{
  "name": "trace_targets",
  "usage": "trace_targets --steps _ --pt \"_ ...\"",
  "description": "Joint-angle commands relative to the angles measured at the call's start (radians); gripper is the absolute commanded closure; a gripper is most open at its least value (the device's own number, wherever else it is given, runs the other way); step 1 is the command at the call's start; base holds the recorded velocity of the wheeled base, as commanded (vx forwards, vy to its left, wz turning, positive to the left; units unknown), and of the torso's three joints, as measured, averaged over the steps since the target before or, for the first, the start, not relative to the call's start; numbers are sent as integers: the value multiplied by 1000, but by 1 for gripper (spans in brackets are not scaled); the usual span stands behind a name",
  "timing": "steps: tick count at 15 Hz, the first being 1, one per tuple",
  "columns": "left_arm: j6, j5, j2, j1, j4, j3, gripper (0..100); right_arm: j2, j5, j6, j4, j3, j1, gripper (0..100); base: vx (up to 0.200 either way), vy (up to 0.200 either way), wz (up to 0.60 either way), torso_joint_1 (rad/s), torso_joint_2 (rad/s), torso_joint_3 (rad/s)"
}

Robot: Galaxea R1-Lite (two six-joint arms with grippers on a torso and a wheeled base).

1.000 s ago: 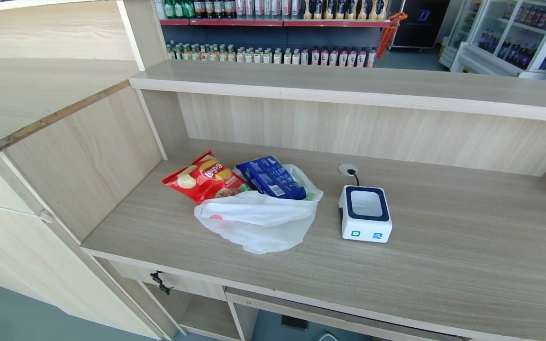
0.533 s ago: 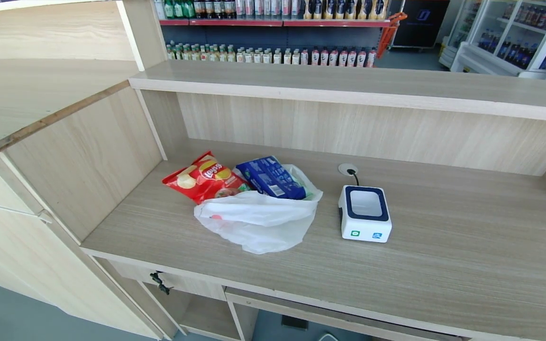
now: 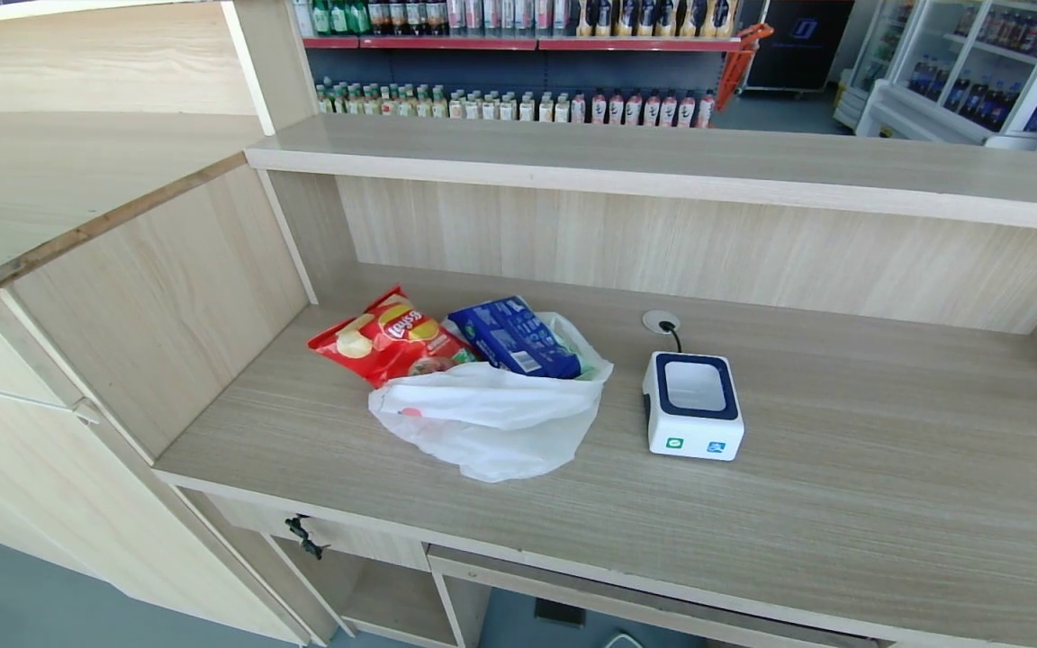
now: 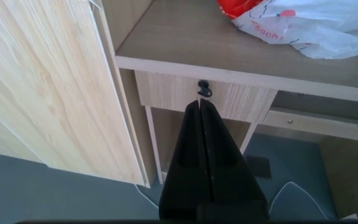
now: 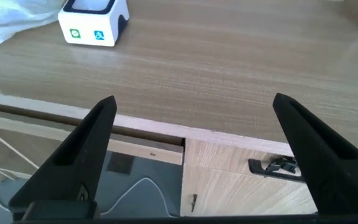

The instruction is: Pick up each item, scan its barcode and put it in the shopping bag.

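The wooden counter [image 3: 843, 504] has broad bare surface right of the barcode scanner [image 3: 694, 405] and along its front edge. It is closed in by an upright side panel [image 3: 167, 306] on the left and a back wall under a raised ledge [image 3: 662, 157]. The white shopping bag [image 3: 491, 418] lies crumpled left of centre, its near side close to the front edge. A blue package [image 3: 509, 337] sits in its open mouth, and a red chip bag [image 3: 388, 337] lies at the mouth's left side, touching the plastic. The scanner stands just right of the bag, apart from it, its cord running to a round grommet [image 3: 661, 320] behind. The left gripper [image 4: 201, 104] hangs in front of the counter's left front corner near a small black drawer key [image 4: 204, 90], its fingers pressed together on nothing. The right gripper [image 5: 194, 102] sits before the counter's front edge, right of the scanner, fingers spread wide and empty. On the counter nothing has shifted since the earlier frames.
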Motion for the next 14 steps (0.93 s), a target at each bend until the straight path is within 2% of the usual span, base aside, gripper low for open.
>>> trace_targets --steps 1,3,14 --pt "0 1 1 0 -1 0 100 2 0 37 1 -1 0 0 0 0 0 0 0 0" --pt "0 0 0 0 -1 0 100 2 2 88 1 1 0 0 0 0 0 0 0 0" --pt "0 0 1 0 -1 0 100 2 0 74 1 -1 0 0 0 0 0 0 0 0"
